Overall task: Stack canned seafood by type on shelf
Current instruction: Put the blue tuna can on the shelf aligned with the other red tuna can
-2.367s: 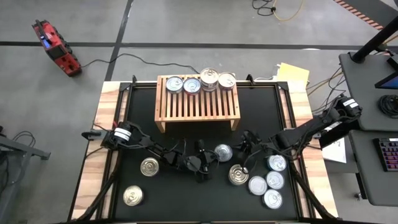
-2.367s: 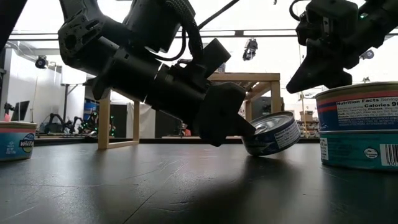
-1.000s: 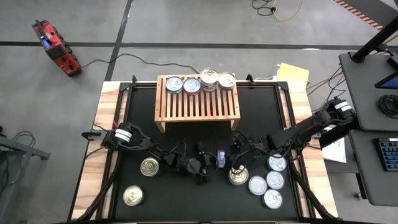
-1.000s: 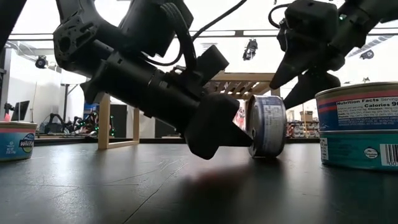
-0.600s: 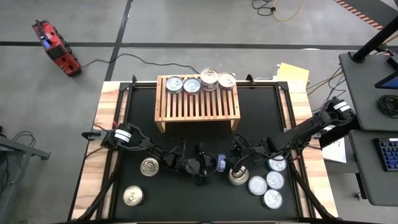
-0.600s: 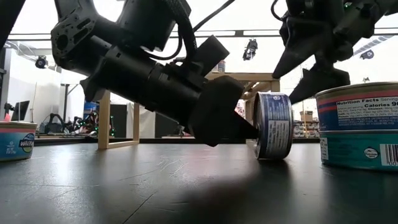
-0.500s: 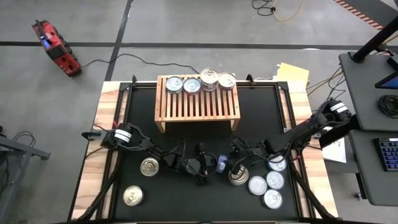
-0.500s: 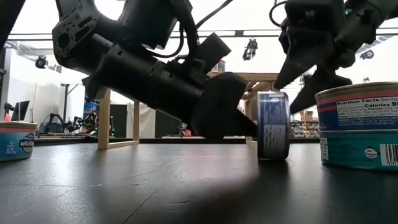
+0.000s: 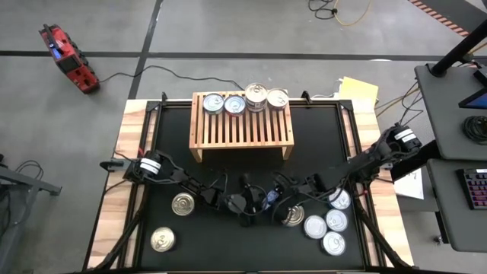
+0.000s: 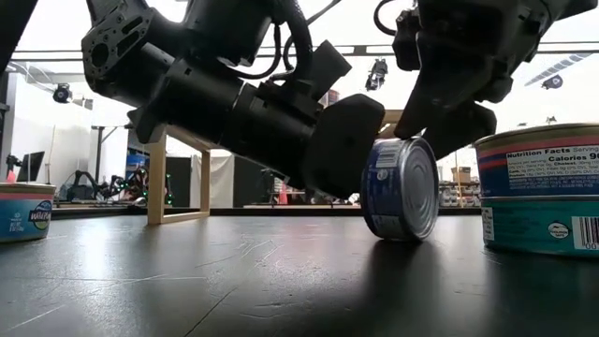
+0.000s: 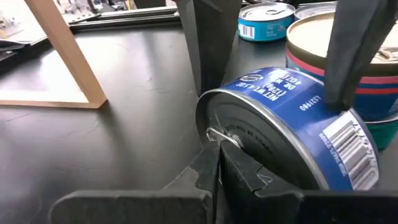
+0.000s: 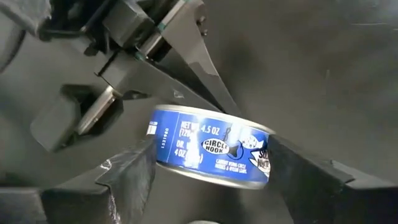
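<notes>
Two grippers meet at one blue-labelled can (image 10: 401, 189) at lower centre of the high view. Left gripper (image 11: 219, 163): fingers pressed fully together, tips against the can's lid by the pull tab; not gripping it. Right gripper (image 12: 208, 167): jaws spread wide, one finger (image 12: 127, 177) on each side of the can, straddling its label; contact unclear, so can't call it held. Can stands on its rim on the black table (image 9: 319, 137), lid facing left in the low view.

Outward: a gold-lidded can (image 9: 293, 216) just beside it; four silver-lidded cans (image 9: 327, 222) clustered lower right; two gold-lidded cans (image 9: 183, 204) lower left. Low view right edge shows two cans stacked (image 10: 538, 192). Shelf (image 9: 241, 125) at upper centre, four cans (image 9: 245, 100) in a row along its far edge.
</notes>
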Available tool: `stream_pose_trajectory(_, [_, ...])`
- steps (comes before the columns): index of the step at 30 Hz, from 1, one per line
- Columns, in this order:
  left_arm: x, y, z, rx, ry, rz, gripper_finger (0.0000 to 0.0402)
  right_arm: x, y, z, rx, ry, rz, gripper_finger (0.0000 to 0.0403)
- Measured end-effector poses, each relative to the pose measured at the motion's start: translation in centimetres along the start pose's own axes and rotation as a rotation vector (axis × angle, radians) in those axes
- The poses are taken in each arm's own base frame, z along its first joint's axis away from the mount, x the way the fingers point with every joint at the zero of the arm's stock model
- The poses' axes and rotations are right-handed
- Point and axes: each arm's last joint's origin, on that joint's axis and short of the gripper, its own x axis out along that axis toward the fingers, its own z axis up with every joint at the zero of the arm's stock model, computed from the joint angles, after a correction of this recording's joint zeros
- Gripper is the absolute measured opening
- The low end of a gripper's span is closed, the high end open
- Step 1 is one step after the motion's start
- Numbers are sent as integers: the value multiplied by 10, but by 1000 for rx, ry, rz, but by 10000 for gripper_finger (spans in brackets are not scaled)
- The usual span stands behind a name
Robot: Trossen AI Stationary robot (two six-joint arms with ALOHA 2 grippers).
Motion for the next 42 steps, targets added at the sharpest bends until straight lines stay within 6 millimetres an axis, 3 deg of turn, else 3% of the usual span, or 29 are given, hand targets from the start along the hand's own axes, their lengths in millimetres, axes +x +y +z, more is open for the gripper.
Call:
stream_pose_trajectory(9, [0, 1, 0, 1, -1, 9, 0, -18, 10, 18, -162, 47, -110, 280])
stream_pose_trajectory(16, [0, 1, 0, 2, -1, 9, 0, -30, 14, 25, -671, 157, -143, 294])
stream_pose_trajectory(20, [0, 1, 0, 5, -1, 9, 0, -28, 14, 23, -864, 191, -103, 299])
stream_pose_trajectory(31, [0, 1, 0, 31, -2, 8, 0, -20, 13, 31, -941, 126, -85, 286])
stream_pose_trajectory(42, [1, 0, 3, 33, -9, 6, 0, 18, 12, 16, -1008, 250, -100, 283])
